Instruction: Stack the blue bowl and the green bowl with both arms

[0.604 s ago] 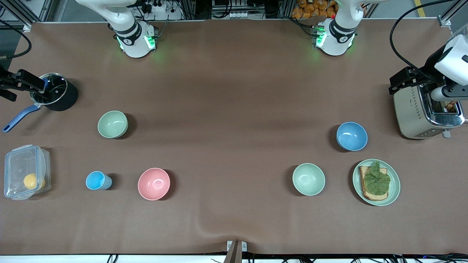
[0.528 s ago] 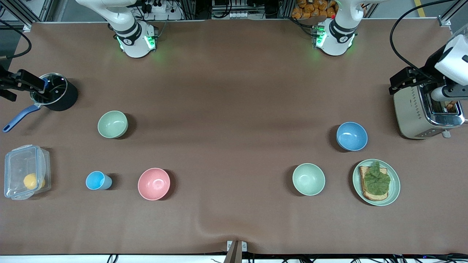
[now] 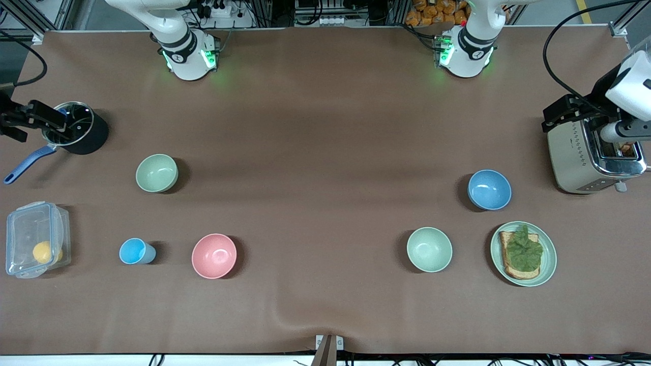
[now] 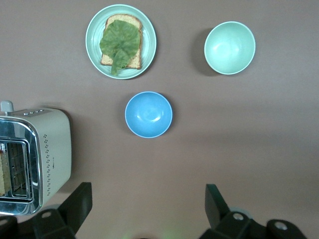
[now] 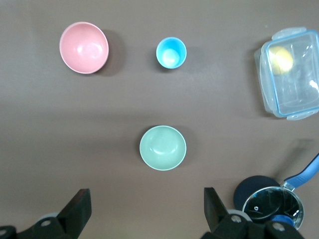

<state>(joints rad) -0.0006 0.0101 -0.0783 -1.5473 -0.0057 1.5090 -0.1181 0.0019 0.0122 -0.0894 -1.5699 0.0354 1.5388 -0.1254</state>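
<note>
The blue bowl (image 3: 489, 189) sits upright and empty toward the left arm's end of the table, and also shows in the left wrist view (image 4: 148, 114). The sage green bowl (image 3: 156, 173) sits upright and empty toward the right arm's end, and also shows in the right wrist view (image 5: 163, 148). My left gripper (image 3: 564, 111) hangs high by the toaster, open and empty (image 4: 148, 199). My right gripper (image 3: 35, 116) hangs high by the black pot, open and empty (image 5: 147, 201).
A mintier green bowl (image 3: 429, 249) and a plate with toast and lettuce (image 3: 548, 264) lie nearer the front camera than the blue bowl. A toaster (image 3: 574, 157), a black pot (image 3: 89, 140), a pink bowl (image 3: 214, 255), a light-blue cup (image 3: 133, 251) and a clear box (image 3: 35, 223) also stand on the table.
Both grippers have shifted only very slightly. The bowls have not moved.
</note>
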